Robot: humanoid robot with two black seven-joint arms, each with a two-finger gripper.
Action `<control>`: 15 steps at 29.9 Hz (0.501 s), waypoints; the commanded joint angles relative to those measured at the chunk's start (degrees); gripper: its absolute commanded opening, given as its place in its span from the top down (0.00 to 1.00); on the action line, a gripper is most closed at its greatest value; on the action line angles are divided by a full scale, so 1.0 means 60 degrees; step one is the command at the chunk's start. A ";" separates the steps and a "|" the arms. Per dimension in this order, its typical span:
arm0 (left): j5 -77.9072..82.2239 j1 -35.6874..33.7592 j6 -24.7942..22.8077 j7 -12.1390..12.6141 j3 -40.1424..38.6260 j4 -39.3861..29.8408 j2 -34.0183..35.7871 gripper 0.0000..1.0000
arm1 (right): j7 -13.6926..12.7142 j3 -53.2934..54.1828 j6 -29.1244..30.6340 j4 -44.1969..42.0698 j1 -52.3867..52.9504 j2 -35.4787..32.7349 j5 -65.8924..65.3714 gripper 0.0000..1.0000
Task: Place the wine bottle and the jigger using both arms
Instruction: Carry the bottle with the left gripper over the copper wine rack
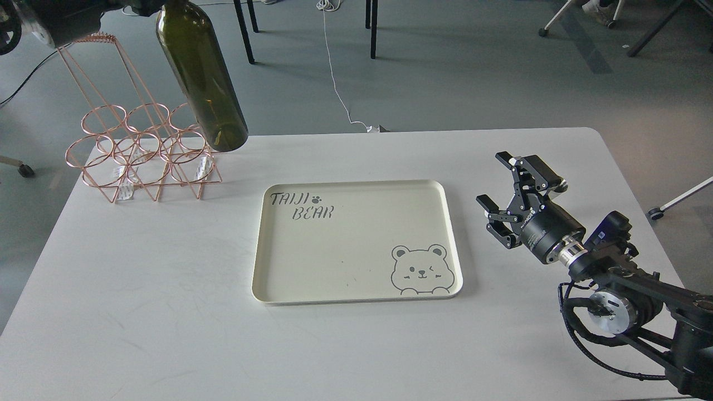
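The wine bottle hangs tilted in the air at the top left, above the copper wire rack. Its base points down to the right and its neck runs out of the top edge. Only a black part of my left arm shows at the top left corner; the fingers on the neck are cut off. My right gripper is open and empty above the table, just right of the cream tray. The jigger is not in view.
The tray, printed with "TAIJI BEAR" and a bear face, lies empty at the middle of the white table. The rack stands at the table's back left corner. Chair legs and a cable are on the floor behind.
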 commanded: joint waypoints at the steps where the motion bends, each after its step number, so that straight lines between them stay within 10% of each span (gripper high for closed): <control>1: 0.0044 -0.0250 0.0046 -0.0001 0.0232 0.0623 0.0013 0.81 | 0.0000 -0.0003 0.0001 0.0001 0.0015 0.0000 0.0000 0.02; 15: 0.0044 -0.0412 0.0441 -0.0001 0.0877 0.2029 -0.0279 0.81 | 0.0000 -0.0003 0.0001 0.0001 -0.0029 0.0000 0.0000 0.02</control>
